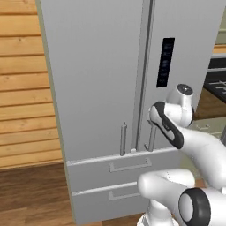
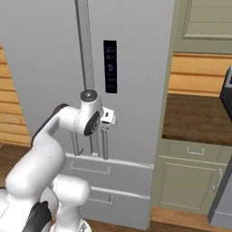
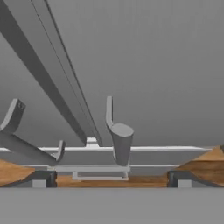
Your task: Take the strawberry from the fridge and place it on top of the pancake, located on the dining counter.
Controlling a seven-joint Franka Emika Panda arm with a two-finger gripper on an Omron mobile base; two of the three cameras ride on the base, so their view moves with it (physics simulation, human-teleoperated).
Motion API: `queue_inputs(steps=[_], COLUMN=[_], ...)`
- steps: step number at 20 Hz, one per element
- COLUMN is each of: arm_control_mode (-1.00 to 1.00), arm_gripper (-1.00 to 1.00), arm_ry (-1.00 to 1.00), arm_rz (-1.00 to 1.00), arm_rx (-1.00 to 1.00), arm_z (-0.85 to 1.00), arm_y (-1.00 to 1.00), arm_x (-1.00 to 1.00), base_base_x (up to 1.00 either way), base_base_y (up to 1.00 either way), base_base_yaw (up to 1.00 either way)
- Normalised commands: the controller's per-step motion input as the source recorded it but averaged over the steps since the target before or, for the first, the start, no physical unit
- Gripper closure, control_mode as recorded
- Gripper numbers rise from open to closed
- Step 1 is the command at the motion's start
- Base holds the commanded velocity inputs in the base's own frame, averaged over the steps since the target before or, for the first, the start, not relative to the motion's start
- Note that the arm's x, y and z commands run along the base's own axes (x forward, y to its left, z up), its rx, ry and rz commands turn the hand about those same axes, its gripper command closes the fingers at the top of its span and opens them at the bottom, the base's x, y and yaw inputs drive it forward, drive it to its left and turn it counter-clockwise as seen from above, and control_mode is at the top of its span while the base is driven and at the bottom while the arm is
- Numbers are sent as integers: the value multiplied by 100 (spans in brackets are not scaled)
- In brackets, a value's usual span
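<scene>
— Fingertips (image 3: 45,179) sit at the bottom of my hand view, dark and set wide apart, with the end of the right door's bar handle (image 3: 121,142) standing between them, a little ahead. What do you get from the base?

— From the right base view I have the gripper (image 2: 108,118) up against the fridge (image 2: 136,81), level with the upper ends of the two handles, spread fully and holding nothing.

— Both doors look shut to me. I see the seam (image 1: 142,79) running unbroken down to the upper drawer (image 1: 128,167).

— Same here, so I cannot tell where the strawberry is. The left door's handle (image 1: 123,139) is just beside the seam, apart from the gripper.
</scene>
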Motion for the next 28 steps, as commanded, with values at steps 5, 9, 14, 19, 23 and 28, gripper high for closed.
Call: queue_inputs(steps=[5, 9, 14, 19, 23, 28], arm_control_mode=[-100, -100, -100, -100, -100, -100], arm_gripper=[-100, -100, -100, -100, 100, 100], arm_ry=[0, 2, 0, 0, 0, 0], arm_rz=[0, 0, 0, 0, 0, 0], arm_rx=[-1, 0, -1, -5, 0, 0], arm_z=[-39, -38, -35, -37, -16, -2], arm_y=[-1, -3, -5, 0, 0, -9], arm_x=[49, 51, 47, 6, 0, -2], base_base_x=[0, 0, 0, 0, 0, 0], base_base_y=[0, 0, 0, 0, 0, 0], base_base_yaw=[0, 0, 0, 0, 0, 0])
